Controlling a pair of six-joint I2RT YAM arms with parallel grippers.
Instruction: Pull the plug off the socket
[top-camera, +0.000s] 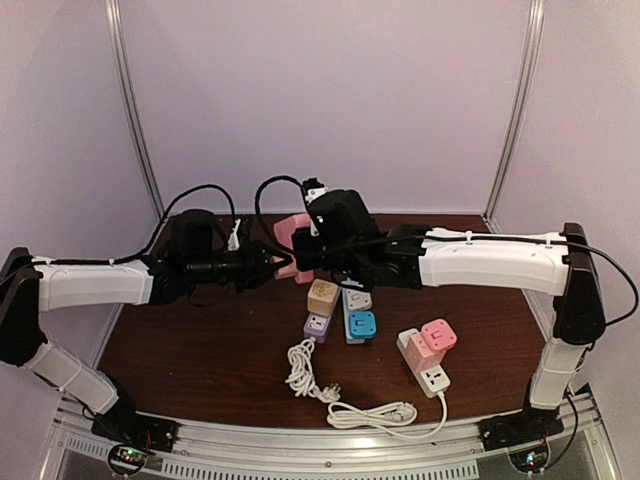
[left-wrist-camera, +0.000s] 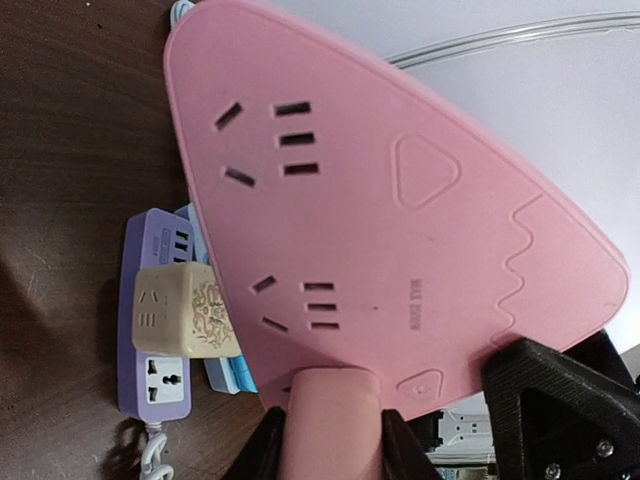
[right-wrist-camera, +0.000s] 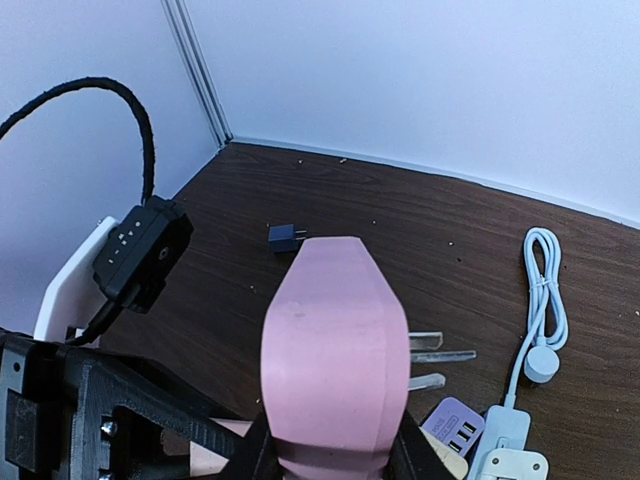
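Note:
A flat pink triangular socket (left-wrist-camera: 400, 220) is held in the air between both arms. My right gripper (right-wrist-camera: 335, 455) is shut on its edge, so it shows edge-on (right-wrist-camera: 335, 340) with three metal prongs (right-wrist-camera: 440, 355) sticking out to the right. A pink plug (left-wrist-camera: 333, 415) sits against the socket's face near its lower corner. My left gripper (left-wrist-camera: 333, 445) is shut on that plug, one finger (left-wrist-camera: 262, 450) on each side. In the top view the socket (top-camera: 292, 230) is at the table's centre back, with the left gripper (top-camera: 280, 268) and the right gripper (top-camera: 303, 256) meeting there.
Below the grippers lie a purple power strip (top-camera: 317, 325) carrying a beige cube adapter (top-camera: 323, 295), a blue adapter (top-camera: 361, 323) and a pink-and-white strip (top-camera: 430, 352). A white cable (top-camera: 330, 395) lies near the front edge. A small dark charger (right-wrist-camera: 285, 237) lies at the back.

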